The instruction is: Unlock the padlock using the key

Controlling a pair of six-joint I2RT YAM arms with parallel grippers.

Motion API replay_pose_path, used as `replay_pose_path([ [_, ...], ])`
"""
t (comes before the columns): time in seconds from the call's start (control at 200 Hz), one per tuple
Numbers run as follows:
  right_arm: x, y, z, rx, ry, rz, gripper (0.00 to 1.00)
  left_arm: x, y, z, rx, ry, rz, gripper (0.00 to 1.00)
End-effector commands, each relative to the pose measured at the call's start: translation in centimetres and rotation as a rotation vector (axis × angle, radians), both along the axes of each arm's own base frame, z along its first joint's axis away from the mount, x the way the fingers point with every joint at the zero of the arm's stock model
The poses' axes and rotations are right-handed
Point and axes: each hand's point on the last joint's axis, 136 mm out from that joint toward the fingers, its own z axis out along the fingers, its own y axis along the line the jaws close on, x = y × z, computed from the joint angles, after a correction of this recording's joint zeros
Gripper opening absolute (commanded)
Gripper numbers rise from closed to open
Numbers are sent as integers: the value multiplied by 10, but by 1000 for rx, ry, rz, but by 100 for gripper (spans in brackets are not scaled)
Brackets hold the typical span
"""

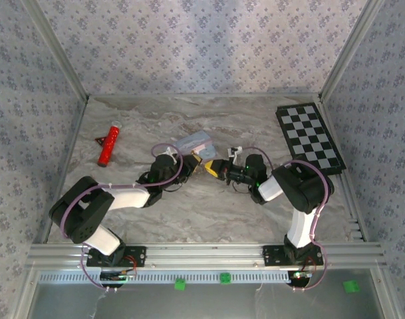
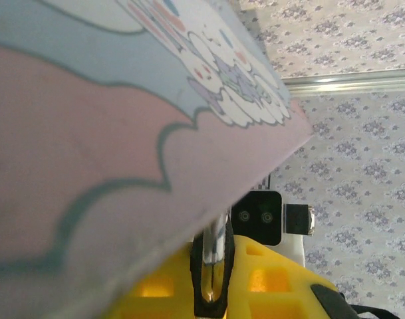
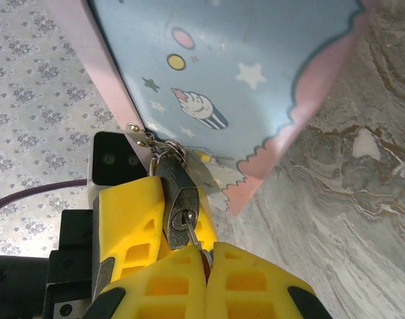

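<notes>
Right gripper [image 3: 205,262]: fully closed, its fingertips pinching the key [image 3: 191,229].
Key: the blade tip sits in the keyhole on the padlock's end face.
Padlock [image 3: 179,193]: hangs from the hasp [image 3: 141,136] on the tin's edge, its body between the other arm's yellow fingers.
Left gripper [image 1: 193,160]: nearly closed, clamped on the padlock.
Slip risk: the key is thin and held by a narrow pinch, so it will likely twist between the pads rather than turn the lock.
Bend risk: if the wrist turns off the keyhole's line, the blade may jam or bend.
Drag risk: if the left clamp gives, the padlock would probably swing on the hasp and pull the tin [image 3: 255,80] along.
Fingers: yellow ribbed plastic with hollow cells.
Key and padlock: a bright, slim metal blade; a small, dark, faceted metal body with a thin shackle.
Tin: smooth and flat, pale blue with cartoon print and a pink scalloped border.
Table [image 3: 362,199]: grey marbled and slick-looking.
</notes>
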Motion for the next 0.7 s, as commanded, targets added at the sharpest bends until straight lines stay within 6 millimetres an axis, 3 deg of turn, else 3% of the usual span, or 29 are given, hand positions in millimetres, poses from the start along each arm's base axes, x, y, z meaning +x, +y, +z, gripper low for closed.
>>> replay_pose_path([
  [0.0,18,15,54,92,-162,-8,0,-63,-59,65,-174,-91,-381,5],
  [0.335,12,20,60,100,-182,18,0,-64,-60,56,-156,-78,-386,4],
  [0.695,7,4,26,29,-152,6,0,-68,-60,39,-94,-39,-405,4],
])
